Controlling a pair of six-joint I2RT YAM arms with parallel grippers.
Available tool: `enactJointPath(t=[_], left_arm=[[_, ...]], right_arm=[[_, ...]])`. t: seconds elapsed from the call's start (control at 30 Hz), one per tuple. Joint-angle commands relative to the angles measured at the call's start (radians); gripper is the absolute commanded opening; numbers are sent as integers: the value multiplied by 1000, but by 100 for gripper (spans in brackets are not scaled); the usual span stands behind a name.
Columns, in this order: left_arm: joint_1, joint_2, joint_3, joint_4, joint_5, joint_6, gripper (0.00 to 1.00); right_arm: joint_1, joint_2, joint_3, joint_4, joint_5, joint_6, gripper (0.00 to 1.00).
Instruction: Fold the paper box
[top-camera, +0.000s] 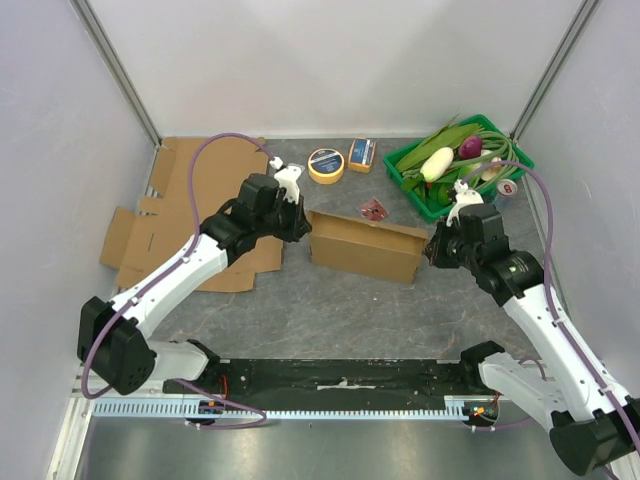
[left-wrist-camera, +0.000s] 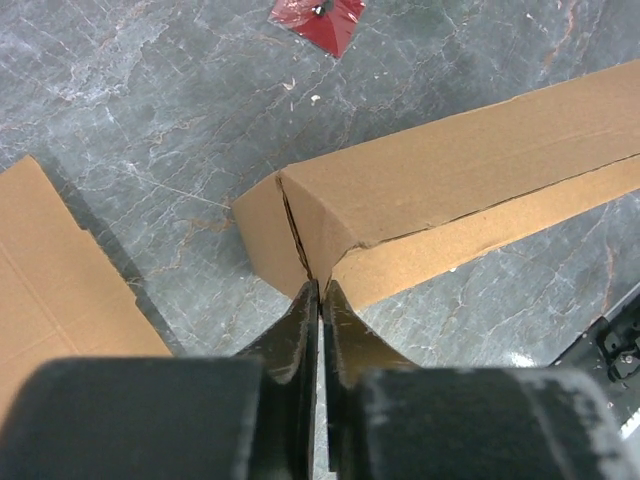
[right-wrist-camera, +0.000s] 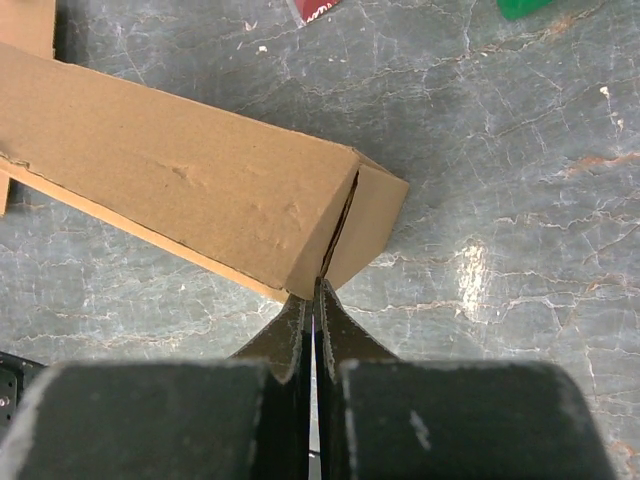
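Note:
The brown paper box (top-camera: 365, 245) lies as a long closed shape in the middle of the table. My left gripper (top-camera: 302, 226) is shut, its tips pressed against the box's left end. In the left wrist view the tips (left-wrist-camera: 320, 286) meet the seam between the end flap and the box (left-wrist-camera: 470, 190). My right gripper (top-camera: 430, 248) is shut too, against the right end. The right wrist view shows its tips (right-wrist-camera: 318, 286) at the slit beside the end flap of the box (right-wrist-camera: 170, 190). Nothing shows between either pair of jaws.
A flat cardboard sheet (top-camera: 190, 215) lies at the left, under the left arm. Behind the box are a tape roll (top-camera: 326, 165), a small yellow and blue pack (top-camera: 362, 154) and a red packet (top-camera: 374, 209). A green basket (top-camera: 396, 158) of vegetables stands back right.

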Motion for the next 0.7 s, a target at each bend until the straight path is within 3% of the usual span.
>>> enactJointPath(t=[0.0,0.07,0.1,0.17,0.2,0.27,0.33,0.43,0.67], left_arm=[[-9,-24,-67,-33,-8,-44,19],[-7,-67,-44,-72,8,-39,29],[-7,-87,-14,-96,17,-29,39],[17,-141,19,-157,52,-23,47],[39,-154,48,-170,145,-32,53],[141,-167,76,-161,277,-64,56],[244,-162,85,-101,452,-154,76],[297,-115,94,40,551,-280,82],[297,14,105,137,482,-453,79]], right_arm=[[14,2,-69,-4,65,9,0],[14,5,-54,2,65,6,0],[14,7,-46,2,68,-9,0],[13,14,-15,-5,73,-25,0],[16,19,-5,-10,67,-46,0],[14,33,17,-13,56,-59,0],[14,43,23,-12,35,-72,0],[14,60,29,-10,35,-80,0],[14,53,45,-13,35,-79,0]])
